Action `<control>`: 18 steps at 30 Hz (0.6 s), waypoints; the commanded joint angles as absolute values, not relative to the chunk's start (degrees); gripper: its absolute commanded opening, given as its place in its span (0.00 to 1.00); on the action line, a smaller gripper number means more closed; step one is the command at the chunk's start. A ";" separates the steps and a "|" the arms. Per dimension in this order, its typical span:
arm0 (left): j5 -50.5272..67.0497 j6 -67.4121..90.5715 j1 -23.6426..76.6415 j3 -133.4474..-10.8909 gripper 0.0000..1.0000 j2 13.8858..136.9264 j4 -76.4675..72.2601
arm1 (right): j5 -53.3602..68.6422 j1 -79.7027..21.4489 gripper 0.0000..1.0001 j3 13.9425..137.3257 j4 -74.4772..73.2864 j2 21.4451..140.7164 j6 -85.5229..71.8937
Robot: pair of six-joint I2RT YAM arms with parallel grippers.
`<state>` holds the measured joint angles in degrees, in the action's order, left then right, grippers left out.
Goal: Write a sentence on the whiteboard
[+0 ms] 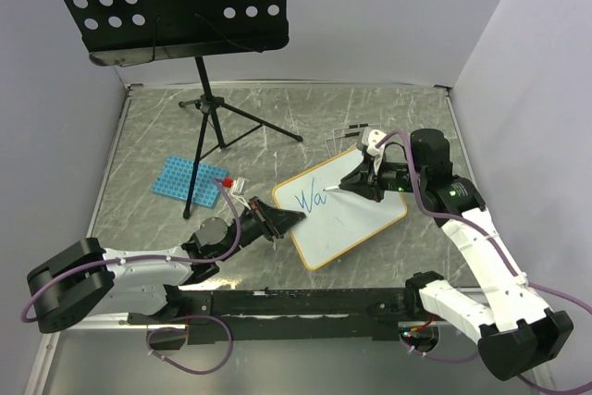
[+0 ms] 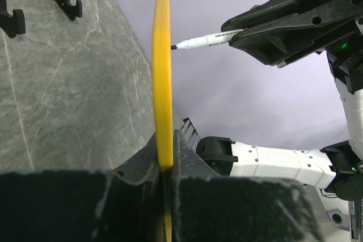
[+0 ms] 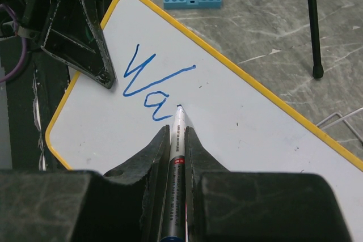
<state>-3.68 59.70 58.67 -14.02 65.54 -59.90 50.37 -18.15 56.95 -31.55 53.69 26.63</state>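
one grey marbled table (image 1: 388, 117), pale walls (image 1: 370, 6) | left gripper (image 2: 167, 160) clamped on whiteboard (image 1: 356, 224) edge | right gripper (image 3: 177, 133) pinching marker (image 3: 178, 118) — tip on board by blue sentence (image 3: 152, 86) "wa"

The grey, marble-veined table (image 1: 388, 113) carried the whiteboard (image 1: 361, 224), which sat askew just off centre toward 4 o'clock. A blue perforated rack (image 1: 185, 176) lay at 9 o'clock, close to one foot of the black music stand (image 1: 211, 104), whose tripod stood toward 11 o'clock. A thin bent wire piece (image 1: 347, 134) lay at 1 o'clock.
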 commanded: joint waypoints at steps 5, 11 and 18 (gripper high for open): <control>-3.69 61.08 58.36 -15.73 0.01 63.20 -69.26 | 51.15 -18.55 0.00 57.75 -33.04 53.26 28.65; -4.57 61.17 58.18 -15.29 0.01 62.31 -68.91 | 51.86 -18.54 0.00 57.13 -36.03 52.56 30.50; -4.13 61.35 58.10 -15.29 0.01 62.93 -69.52 | 52.29 -18.54 0.00 56.60 -36.56 52.91 31.12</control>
